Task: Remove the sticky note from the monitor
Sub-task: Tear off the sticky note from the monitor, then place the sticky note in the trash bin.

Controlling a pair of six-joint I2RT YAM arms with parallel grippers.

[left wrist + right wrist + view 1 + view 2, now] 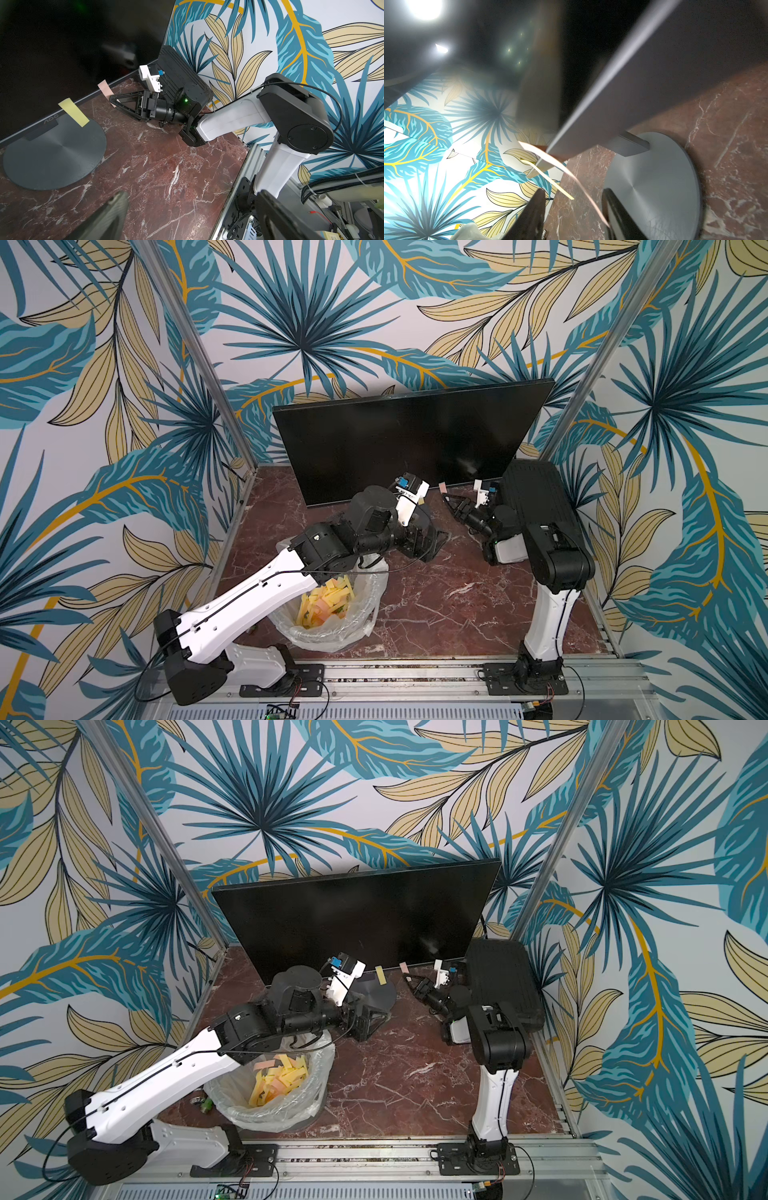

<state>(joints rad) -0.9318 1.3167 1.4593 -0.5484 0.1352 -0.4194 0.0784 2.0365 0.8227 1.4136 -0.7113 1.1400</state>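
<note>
The black monitor (415, 435) (353, 919) stands at the back on a round grey base (54, 153). A pink sticky note (443, 488) (404, 967) (105, 88) hangs from its lower edge, with a yellow sticky note (380, 974) (73, 112) to its left. My right gripper (451, 504) (574, 209) is at the pink note (564, 168). The note runs edge-on between the two parted fingers and touches one finger. My left gripper (374, 1021) (191, 218) hovers wide open over the marble, holding nothing.
A bin with a clear liner (365, 614) (316, 1094), holding several discarded paper strips, sits under my left arm. A black ribbed box (536, 497) (178, 68) stands behind my right arm by the wall. An aluminium rail (415, 672) runs along the front.
</note>
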